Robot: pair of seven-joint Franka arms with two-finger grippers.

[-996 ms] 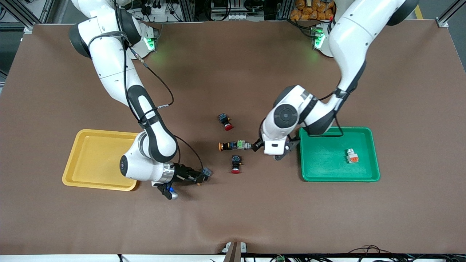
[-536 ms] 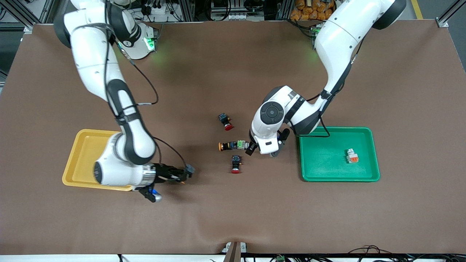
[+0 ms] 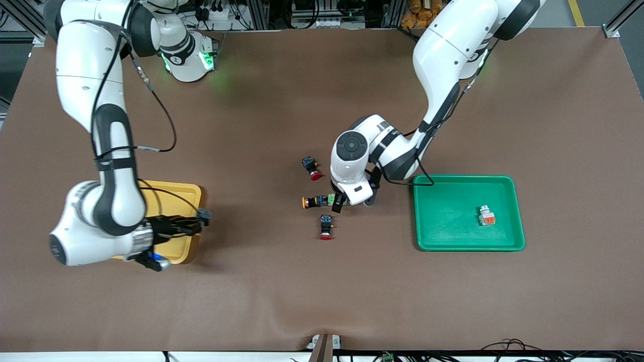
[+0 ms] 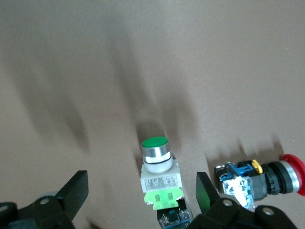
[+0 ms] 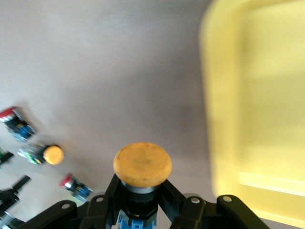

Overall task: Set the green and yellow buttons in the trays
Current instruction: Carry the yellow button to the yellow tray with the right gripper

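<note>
I am pinching a yellow button in my right end effector over the yellow tray edge. My left end effector, spread, is straddling the green button at the surface centre. Green tray, at 3 o'clock, is holding one button; one yellow button is remaining.

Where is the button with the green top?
The green button sits mid-table between the open fingers of the left gripper, touching a yellow-capped button, with red buttons close by.

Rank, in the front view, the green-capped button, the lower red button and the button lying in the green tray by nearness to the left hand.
1. Green-capped button, under the left hand.
2. Lower red button, nearer the camera.
3. Tray button, in the green tray.
</note>
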